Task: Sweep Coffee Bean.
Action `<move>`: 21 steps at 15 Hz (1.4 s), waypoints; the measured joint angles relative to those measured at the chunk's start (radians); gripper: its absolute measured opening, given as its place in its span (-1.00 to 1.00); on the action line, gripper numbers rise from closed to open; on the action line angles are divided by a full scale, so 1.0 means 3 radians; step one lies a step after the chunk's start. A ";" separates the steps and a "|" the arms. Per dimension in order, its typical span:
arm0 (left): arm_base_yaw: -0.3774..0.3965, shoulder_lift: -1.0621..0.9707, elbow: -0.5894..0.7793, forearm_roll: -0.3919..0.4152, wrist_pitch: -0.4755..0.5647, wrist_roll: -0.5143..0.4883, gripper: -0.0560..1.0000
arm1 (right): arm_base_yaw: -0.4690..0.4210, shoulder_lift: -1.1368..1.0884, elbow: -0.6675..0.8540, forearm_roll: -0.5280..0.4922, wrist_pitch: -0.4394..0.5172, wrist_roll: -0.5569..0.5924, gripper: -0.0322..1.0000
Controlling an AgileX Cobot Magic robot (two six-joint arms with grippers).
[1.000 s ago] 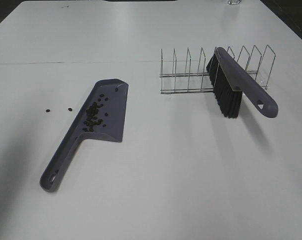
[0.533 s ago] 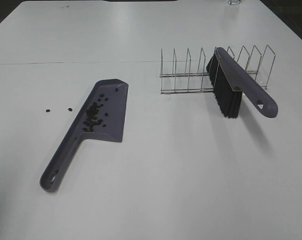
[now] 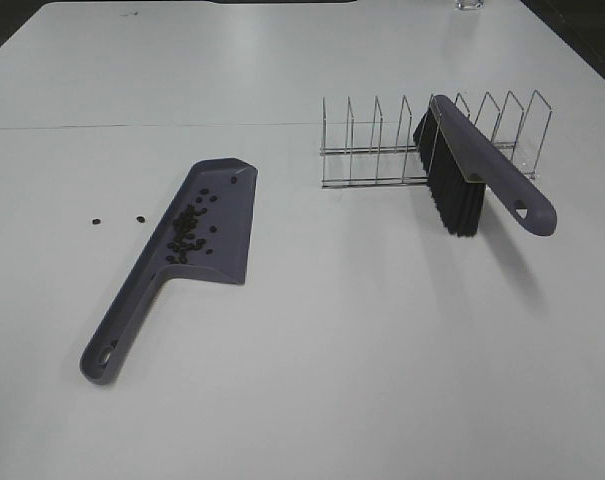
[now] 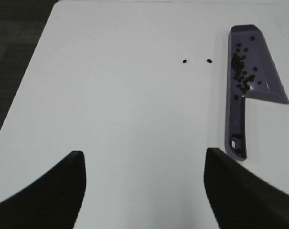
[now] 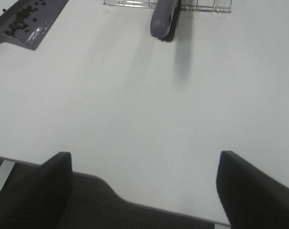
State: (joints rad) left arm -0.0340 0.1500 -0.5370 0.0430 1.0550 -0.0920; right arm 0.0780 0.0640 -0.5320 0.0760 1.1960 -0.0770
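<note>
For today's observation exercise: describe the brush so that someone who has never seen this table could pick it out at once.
Start at the wire rack standing toward the far right of the white table. The brush leans in its slots, purple-grey handle sticking out toward the table's right edge. Its block of black bristles sets it apart from the dustpan, which matches its colour but lies flat holding coffee beans.

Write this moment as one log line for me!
beans: most in dustpan | two strays on table | brush in rack | left gripper, right gripper: open, empty
</note>
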 joint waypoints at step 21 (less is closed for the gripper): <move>0.0000 -0.0520 0.0060 0.0050 0.0067 0.0097 0.32 | 0.0000 -0.0230 0.0247 0.0050 -0.0267 -0.0133 0.47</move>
State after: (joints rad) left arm -0.0340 -0.0060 -0.5190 0.0580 1.0750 -0.0630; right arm 0.0780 -0.0050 -0.4580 0.0910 1.1160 -0.1170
